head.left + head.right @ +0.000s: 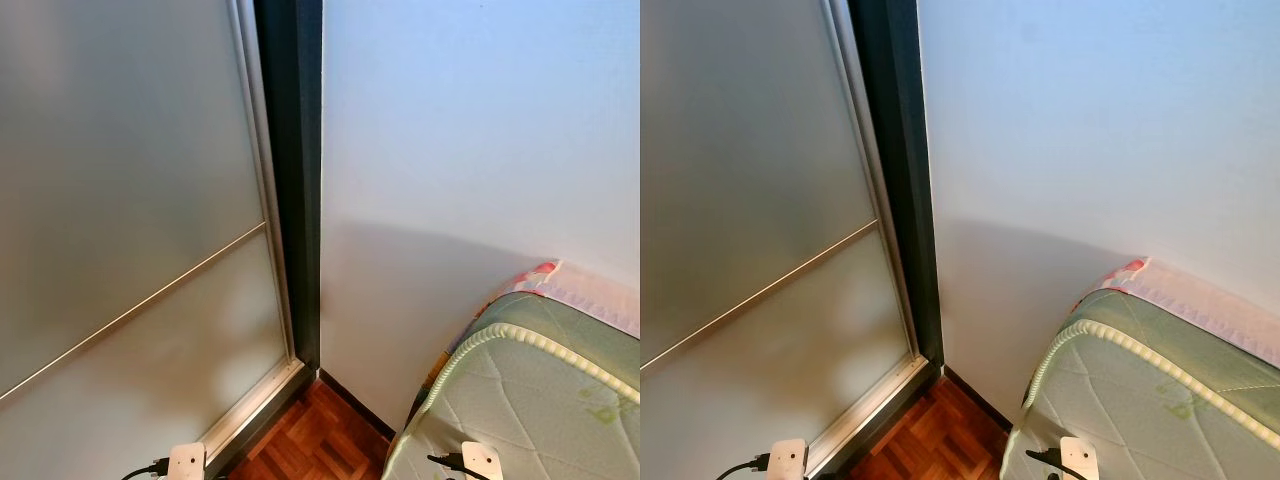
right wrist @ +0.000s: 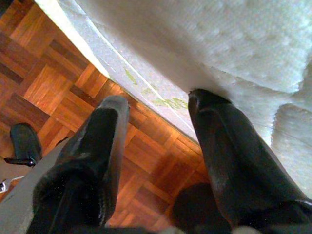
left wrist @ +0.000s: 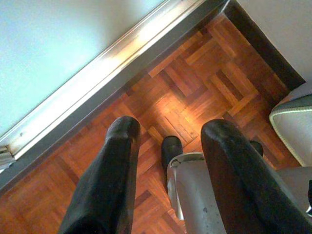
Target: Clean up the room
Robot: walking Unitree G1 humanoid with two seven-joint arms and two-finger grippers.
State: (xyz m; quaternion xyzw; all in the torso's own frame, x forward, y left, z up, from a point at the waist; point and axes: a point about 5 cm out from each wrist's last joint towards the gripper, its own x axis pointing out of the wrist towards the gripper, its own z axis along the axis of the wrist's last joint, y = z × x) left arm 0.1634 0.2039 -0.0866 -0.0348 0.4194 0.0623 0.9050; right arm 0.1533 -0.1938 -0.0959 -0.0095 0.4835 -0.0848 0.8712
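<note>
Corner of a bedroom, robot facing the wall w/ both arms hanging low and nothing in either claw. At far left, a frosted sliding door [image 1: 120,200] fills the frame, split by a thin metal bar; its bottom track [image 3: 97,78] runs along the parquet floor [image 3: 195,97]. Next, a dark door frame [image 1: 295,180] rises at the corner, then a plain white wall [image 1: 470,130] w/ a dark skirting board [image 1: 355,400] at its foot. At right, the corner of a quilted mattress [image 1: 530,400] pokes in, green-white piping on its edge, something pink and patterned wedged betw. it and the wall, prob. a sheet or pillow, too cut off to say.

Left gripper [image 3: 168,161] points down at the floor near the door track, fingers apart, empty; the robot's own foot and leg show betw. them. Right gripper [image 2: 156,141] hangs just beside the mattress edge, fingers also apart, one tip at or close to the fabric; contact can't be confirmed. Arms look parked that way for walking or turning, not reaching.

No clutter, rubbish or stray item to tidy is in sight here, so the task's target can't be placed. Judgement: the robot is betw. pick-ups and needs to turn from this corner to find work. Most of the bed is cropped off; what's behind the frosted door can't be made out.
</note>
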